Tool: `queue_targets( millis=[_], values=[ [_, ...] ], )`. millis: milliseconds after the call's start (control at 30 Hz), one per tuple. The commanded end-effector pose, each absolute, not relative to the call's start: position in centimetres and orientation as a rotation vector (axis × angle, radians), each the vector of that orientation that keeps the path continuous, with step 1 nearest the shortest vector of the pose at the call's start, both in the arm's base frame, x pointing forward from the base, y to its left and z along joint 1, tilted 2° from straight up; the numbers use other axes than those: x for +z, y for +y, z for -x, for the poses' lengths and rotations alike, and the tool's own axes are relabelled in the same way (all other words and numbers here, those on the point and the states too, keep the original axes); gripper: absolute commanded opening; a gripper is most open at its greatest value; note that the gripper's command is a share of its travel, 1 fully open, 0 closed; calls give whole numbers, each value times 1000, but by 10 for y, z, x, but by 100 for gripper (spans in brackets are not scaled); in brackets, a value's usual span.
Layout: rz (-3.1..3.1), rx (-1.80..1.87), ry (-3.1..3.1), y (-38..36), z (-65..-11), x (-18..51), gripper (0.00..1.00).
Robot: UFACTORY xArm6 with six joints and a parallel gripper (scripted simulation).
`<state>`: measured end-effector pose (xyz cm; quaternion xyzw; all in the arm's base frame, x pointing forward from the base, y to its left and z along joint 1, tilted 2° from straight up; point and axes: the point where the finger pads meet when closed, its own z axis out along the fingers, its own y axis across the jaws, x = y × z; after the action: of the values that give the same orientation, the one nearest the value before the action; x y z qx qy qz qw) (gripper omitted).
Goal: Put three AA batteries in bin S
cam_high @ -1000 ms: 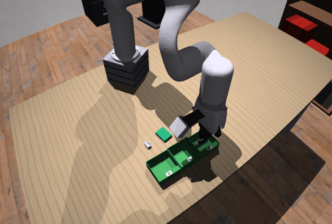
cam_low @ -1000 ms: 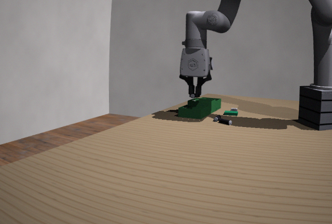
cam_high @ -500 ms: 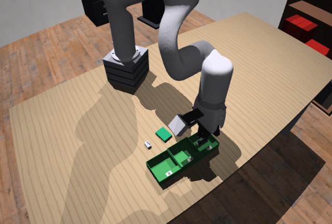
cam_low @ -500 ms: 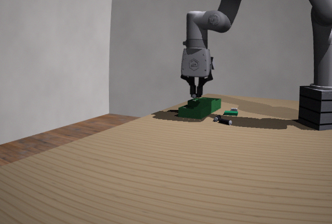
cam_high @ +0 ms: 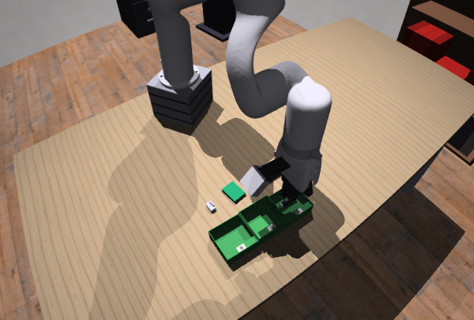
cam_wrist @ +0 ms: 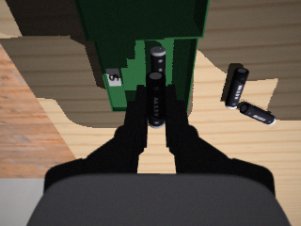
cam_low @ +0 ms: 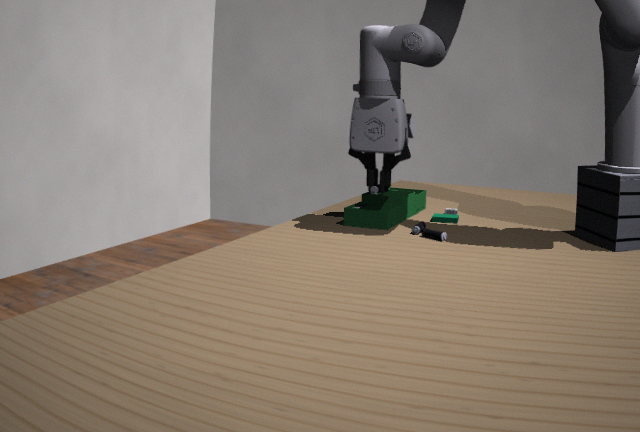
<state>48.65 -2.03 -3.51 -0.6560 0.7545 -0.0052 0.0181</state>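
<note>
My gripper (cam_wrist: 156, 98) is shut on a black AA battery (cam_wrist: 155, 98) and holds it just above the near end of the green bin marked S (cam_wrist: 150, 71). The white S label (cam_wrist: 113, 79) shows on the bin's floor. A second AA battery (cam_wrist: 158, 57) lies inside this bin, right beyond the held one. Two more AA batteries (cam_wrist: 236, 87) (cam_wrist: 257, 113) lie on the table to the right of the bin, touching at their ends. In the top and exterior views the gripper (cam_high: 286, 201) (cam_low: 378, 188) stands upright over the end bin (cam_high: 292, 204) of a row of three.
The S bin joins two other green bins (cam_high: 244, 232) in a row near the table's front edge. A flat green block (cam_high: 233, 190) and a small white thing (cam_high: 210, 206) lie on the table beside the row. The arm's base (cam_high: 179, 102) stands further back.
</note>
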Motion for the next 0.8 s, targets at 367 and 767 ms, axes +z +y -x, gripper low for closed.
queue_targets(
  millis=[367,767],
  values=[
    [2035,-21,2341,-20,-489,-60,0],
    [2035,-21,2341,-20,-489,-61,0]
  ],
)
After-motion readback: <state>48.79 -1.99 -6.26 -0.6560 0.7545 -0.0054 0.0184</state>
